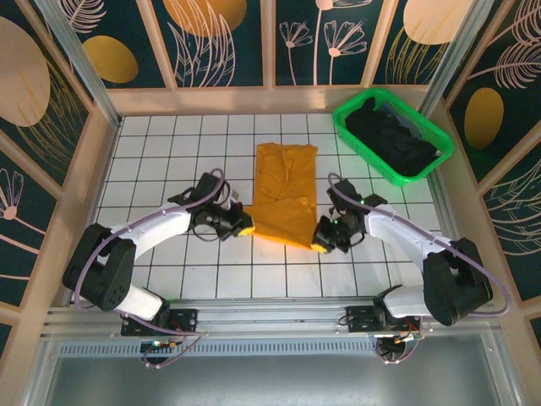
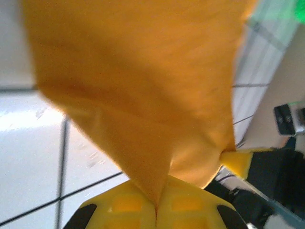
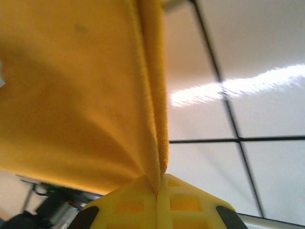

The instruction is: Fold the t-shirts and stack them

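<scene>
An orange-yellow t-shirt [image 1: 286,188] lies lengthwise in the middle of the white gridded table, its near end lifted. My left gripper [image 1: 246,225] is shut on the shirt's near left corner, and my right gripper [image 1: 322,240] is shut on its near right corner. In the left wrist view the orange cloth [image 2: 143,81] runs down into the closed yellow fingers [image 2: 128,205]. In the right wrist view a doubled edge of the cloth [image 3: 155,119] is pinched between the yellow fingers [image 3: 183,207]. Black t-shirts [image 1: 390,139] lie heaped in a basket at the back right.
The green plastic mesh basket [image 1: 348,123] stands at the table's back right corner. Wooden frame posts and patterned panels wall in the table on three sides. An aluminium rail [image 1: 270,321] carrying both arm bases runs along the near edge.
</scene>
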You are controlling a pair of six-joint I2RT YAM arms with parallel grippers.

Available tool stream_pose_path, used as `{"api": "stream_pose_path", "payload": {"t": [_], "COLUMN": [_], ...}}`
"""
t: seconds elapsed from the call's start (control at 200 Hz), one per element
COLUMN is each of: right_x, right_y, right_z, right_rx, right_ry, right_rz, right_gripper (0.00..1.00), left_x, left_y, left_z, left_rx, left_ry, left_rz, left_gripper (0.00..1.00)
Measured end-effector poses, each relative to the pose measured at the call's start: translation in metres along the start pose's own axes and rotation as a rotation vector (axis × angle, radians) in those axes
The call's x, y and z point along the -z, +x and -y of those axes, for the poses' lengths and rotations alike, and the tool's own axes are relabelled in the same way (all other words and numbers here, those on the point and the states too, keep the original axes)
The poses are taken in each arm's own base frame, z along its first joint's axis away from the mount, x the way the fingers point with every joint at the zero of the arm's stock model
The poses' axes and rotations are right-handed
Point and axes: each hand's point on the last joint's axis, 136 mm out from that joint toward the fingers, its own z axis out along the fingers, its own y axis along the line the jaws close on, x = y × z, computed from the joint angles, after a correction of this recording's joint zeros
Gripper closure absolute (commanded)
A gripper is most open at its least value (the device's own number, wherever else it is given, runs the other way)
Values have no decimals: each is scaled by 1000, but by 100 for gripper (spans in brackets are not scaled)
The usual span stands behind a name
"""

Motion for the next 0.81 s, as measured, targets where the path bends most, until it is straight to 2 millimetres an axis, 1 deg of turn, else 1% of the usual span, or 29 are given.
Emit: {"api": "stream_pose_path", "payload": {"t": [0.01, 0.025, 0.04, 0.085, 0.11, 0.15, 0.175, 0.22, 0.27, 0.31, 0.395, 0.435, 0.46, 0.47, 0.485, 0.49, 0.51, 0.53, 0.536, 0.546, 0.551, 0.571, 0.581, 0.621, 0.631, 0.646, 0.656, 0.716, 0.811], "right_x": [0, -2, -7, -11, -14, -14, -14, -10, -5, 0, 9, 12, 12, 12, 12, 12, 13, 11, 11, 11, 10, 9, 8, 7, 6, 4, 4, -1, -8], "right_y": [0, 2, 6, 11, 14, 15, 13, 8, -1, -11, -33, -46, -53, -57, -59, -63, -71, -74, -79, -79, -83, -85, -94, -100, -105, -108, -108, -124, -136], "right_z": [0, 3, 11, 20, 27, 31, 32, 30, 24, 17, -2, -11, -15, -19, -19, -22, -28, -28, -31, -31, -33, -34, -38, -40, -43, -43, -43, -48, -53], "right_rx": [0, 2, -10, -16, -23, -19, -17, -5, 8, 27, 73, 97, 110, 115, 120, 124, 138, 136, 143, 143, 145, 148, 156, 163, 167, 166, 166, 178, 194], "right_ry": [0, 4, 18, 35, 54, 69, 76, 76, 69, 57, 19, 8, 6, 3, 7, 5, 0, 6, 3, 3, 7, 6, 5, 10, 8, 12, 12, 16, 18], "right_rz": [0, -6, -27, -45, -56, -56, -45, -19, 20, 59, 148, 188, 205, 218, 224, 231, 254, 254, 267, 267, 273, 279, 294, 305, 314, 314, 315, 328, 332], "right_gripper": [74, 69, 65, 59, 56, 55, 55, 58, 59, 61, 64, 65, 65, 65, 65, 65, 65, 65, 65, 65, 65, 65, 65, 65, 65, 66, 66, 66, 67], "left_x": [0, -1, -3, -9, -10, -11, -11, -10, -7, -5, 1, 5, 6, 7, 7, 7, 8, 8, 8, 8, 8, 6, 6, 4, 3, 3, 0, -9, -20], "left_y": [0, 2, 8, 22, 27, 33, 35, 34, 30, 22, 0, -16, -22, -30, -34, -34, -44, -51, -54, -54, -57, -64, -69, -77, -82, -82, -86, -95, -101], "left_z": [0, -3, -10, -27, -36, -47, -52, -56, -55, -49, -27, -14, -11, -7, -7, -7, -4, -4, -4, -4, -3, -5, -7, -10, -11, -11, -14, -18, -22], "left_rx": [0, -1, 4, 5, 12, 24, 31, 29, 14, -3, -48, -66, -68, -71, -70, -70, -71, -66, -64, -64, -66, -60, -53, -48, -45, -45, -43, -47, -58], "left_ry": [0, -5, -19, -55, -76, -105, -124, -142, -157, -157, -120, -94, -85, -72, -68, -68, -56, -51, -49, -49, -45, -48, -50, -58, -61, -61, -69, -83, -91], "left_rz": [0, -7, -26, -65, -81, -96, -101, -92, -71, -40, 37, 84, 98, 118, 125, 125, 147, 158, 164, 164, 171, 179, 182, 188, 192, 192, 192, 179, 158], "left_gripper": [82, 74, 68, 52, 46, 42, 42, 43, 44, 45, 47, 48, 49, 49, 49, 49, 49, 50, 50, 50, 50, 50, 50, 51, 51, 51, 51, 53, 54]}}
